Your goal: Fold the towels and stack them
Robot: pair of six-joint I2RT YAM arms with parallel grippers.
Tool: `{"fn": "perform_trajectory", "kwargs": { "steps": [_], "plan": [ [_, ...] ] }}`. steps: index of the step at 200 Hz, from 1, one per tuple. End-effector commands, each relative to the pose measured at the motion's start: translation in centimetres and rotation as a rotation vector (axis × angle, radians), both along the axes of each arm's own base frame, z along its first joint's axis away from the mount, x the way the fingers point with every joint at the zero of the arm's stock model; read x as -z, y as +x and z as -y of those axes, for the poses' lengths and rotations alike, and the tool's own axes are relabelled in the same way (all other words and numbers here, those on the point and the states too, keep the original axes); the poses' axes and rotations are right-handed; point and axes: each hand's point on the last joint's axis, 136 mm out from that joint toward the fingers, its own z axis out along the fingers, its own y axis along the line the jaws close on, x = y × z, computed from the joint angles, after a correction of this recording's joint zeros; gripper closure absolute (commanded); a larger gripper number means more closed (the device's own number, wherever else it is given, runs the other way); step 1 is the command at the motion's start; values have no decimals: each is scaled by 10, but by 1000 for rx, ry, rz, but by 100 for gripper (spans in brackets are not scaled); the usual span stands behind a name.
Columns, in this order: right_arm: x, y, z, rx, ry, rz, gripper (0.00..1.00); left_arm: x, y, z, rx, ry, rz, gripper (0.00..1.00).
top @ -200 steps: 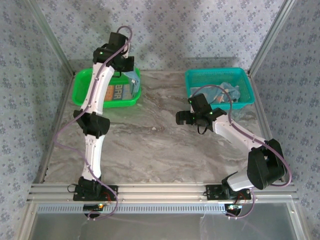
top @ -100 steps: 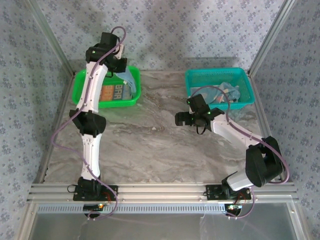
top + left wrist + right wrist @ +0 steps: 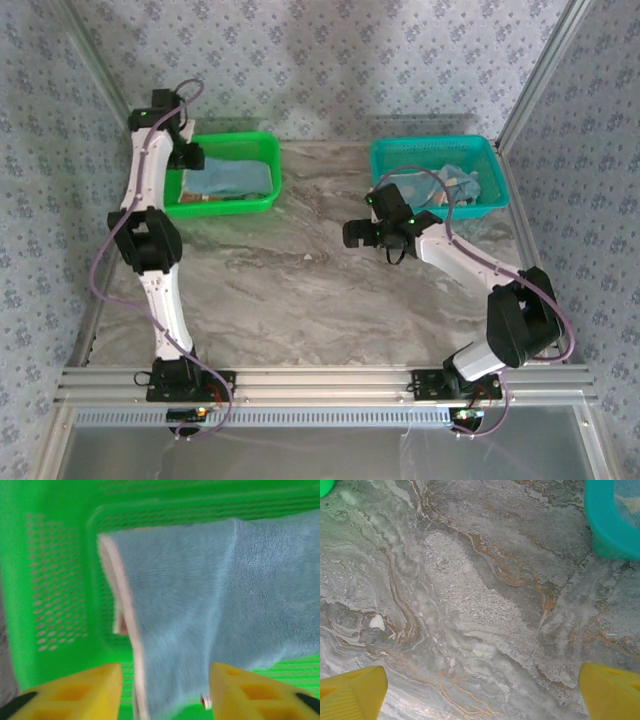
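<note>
A light blue towel [image 3: 235, 180] lies folded in the green basket [image 3: 240, 137], with an orange strip of another towel [image 3: 200, 199] showing under its near edge. My left gripper [image 3: 190, 158] hovers at the basket's left end. In the left wrist view the blue towel [image 3: 200, 605] lies below the left gripper [image 3: 165, 695], whose yellow fingers stand apart with nothing pinched between them. A crumpled light blue towel [image 3: 455, 185] sits in the teal basket [image 3: 432, 143]. My right gripper [image 3: 355, 235] hangs open over bare marble left of that basket.
The marble table [image 3: 470, 605] stretches between the two baskets. In the right wrist view, the teal basket [image 3: 610, 525] shows at top right and the green basket's corner [image 3: 324, 485] at top left. Metal frame posts stand at the table's back corners.
The left arm swung left to the green basket's left end and its gripper opened. The blue towel now covers the striped one. The right gripper drifted slightly left.
</note>
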Motion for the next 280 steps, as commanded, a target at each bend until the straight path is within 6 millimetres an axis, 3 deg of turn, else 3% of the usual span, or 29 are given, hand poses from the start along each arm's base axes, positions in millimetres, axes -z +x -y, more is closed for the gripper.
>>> {"fn": "perform_trajectory", "kwargs": {
  "steps": [1,7,17,64,100,138,169,179,204,247,280],
  "plan": [
    [-6,4,-3,9,-3,1,0,-19,-1,-32,-74,71,51,32],
    [-5,4,-3,9,-2,0,0,-18,0,-36,-91,81,53,15],
    [-6,4,-5,7,1,1,0,-18,1,-35,-93,77,56,8],
    [-3,2,-4,4,8,6,0,-42,6,-17,-121,-38,129,7],
    [-3,2,2,21,15,17,0,-54,1,23,-119,-176,146,0],
    [-21,24,23,89,27,83,0,-69,-14,73,-88,-270,185,0],
    [-41,57,60,214,-15,137,0,-81,-38,107,-62,-350,262,0],
    [-52,71,74,270,-25,154,0,-75,-49,114,-63,-375,263,0],
    [-54,99,115,402,-34,170,0,-72,-75,133,-54,-440,280,1],
    [-29,141,185,586,-74,72,3,-54,-118,160,-19,-481,232,0],
    [8,165,219,653,-121,-31,12,-51,-138,163,-25,-480,213,1]
  ]
}}
